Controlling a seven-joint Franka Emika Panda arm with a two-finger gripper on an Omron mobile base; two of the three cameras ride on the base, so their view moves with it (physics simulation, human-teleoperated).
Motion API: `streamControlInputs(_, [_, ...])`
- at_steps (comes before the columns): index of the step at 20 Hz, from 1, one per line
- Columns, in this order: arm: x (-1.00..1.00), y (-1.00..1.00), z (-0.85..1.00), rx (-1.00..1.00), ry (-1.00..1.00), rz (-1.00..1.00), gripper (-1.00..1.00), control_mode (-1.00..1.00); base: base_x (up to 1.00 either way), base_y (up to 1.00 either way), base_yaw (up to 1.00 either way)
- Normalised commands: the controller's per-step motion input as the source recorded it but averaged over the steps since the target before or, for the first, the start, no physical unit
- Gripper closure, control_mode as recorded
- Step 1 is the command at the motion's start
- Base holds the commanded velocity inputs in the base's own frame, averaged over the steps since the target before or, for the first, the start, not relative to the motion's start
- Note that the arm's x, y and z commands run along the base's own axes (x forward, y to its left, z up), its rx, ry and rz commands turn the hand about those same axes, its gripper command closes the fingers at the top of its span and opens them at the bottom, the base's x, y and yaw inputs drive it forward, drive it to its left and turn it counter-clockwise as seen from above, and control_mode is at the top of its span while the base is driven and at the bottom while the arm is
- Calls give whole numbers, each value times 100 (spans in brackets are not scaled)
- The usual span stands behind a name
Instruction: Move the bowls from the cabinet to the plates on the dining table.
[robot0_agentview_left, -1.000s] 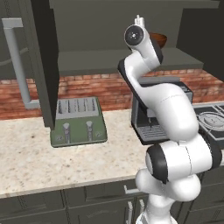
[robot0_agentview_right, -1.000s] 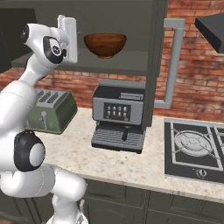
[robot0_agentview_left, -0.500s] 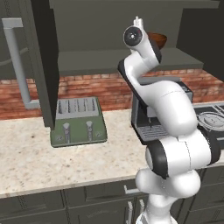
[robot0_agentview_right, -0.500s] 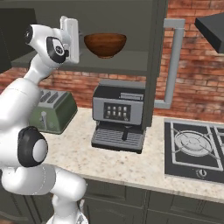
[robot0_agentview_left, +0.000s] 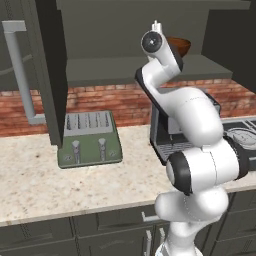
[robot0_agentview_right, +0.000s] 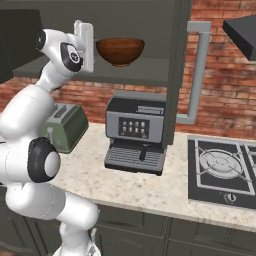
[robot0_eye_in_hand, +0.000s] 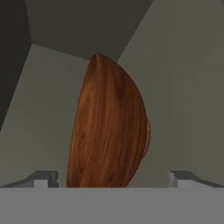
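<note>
Red brick backs a speckled beige counter (robot0_agentview_right: 150, 187) under an open dark grey-green cabinet (robot0_agentview_right: 177, 60), its door swung out with a long silver bar handle (robot0_agentview_right: 197, 75). On the cabinet's inner shelf (robot0_agentview_right: 125, 75) sits the reddish-brown bowl (robot0_agentview_right: 120, 51), glossy with a wood-like grain, upright and close to the shelf's front edge, toward the right-hand end by the cabinet's side wall. In the left base view the bowl (robot0_agentview_left: 179, 46) peeks out from behind the arm's raised wrist.

The gripper (robot0_eye_in_hand: 112, 177) is lifted to shelf height and points straight at the bowl (robot0_eye_in_hand: 109, 131), which is still ahead of its two finger tips; the tips (robot0_eye_in_hand: 43, 178) stand wide apart, and whether either touches it cannot be told. In the right base view the gripper (robot0_agentview_right: 89, 46) sits just beside the bowl's left side.

Below the shelf, a black and silver coffee machine (robot0_agentview_right: 136, 131) stands against the brick near the counter's back edge, directly under the bowl. A green toaster (robot0_agentview_left: 89, 138) sits farther left on the counter, partly hidden by the arm in the right base view. A gas hob (robot0_agentview_right: 222, 172) is set into the counter's right end, with a dark extractor hood (robot0_agentview_right: 242, 29) above it.
</note>
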Motion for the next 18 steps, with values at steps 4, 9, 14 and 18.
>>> streamControlInputs(4, [28, -16, -2, 0, 0, 1, -100, -100, 0, 0, 0])
streamControlInputs(9, [31, -16, -4, 0, 0, 1, -100, -100, 0, 0, 0])
streamControlInputs(14, [20, -3, -14, 0, 0, 0, -100, -100, 0, 0, 0])
streamControlInputs(18, [18, 0, -21, 0, 0, 0, -100, -100, 0, 0, 0])
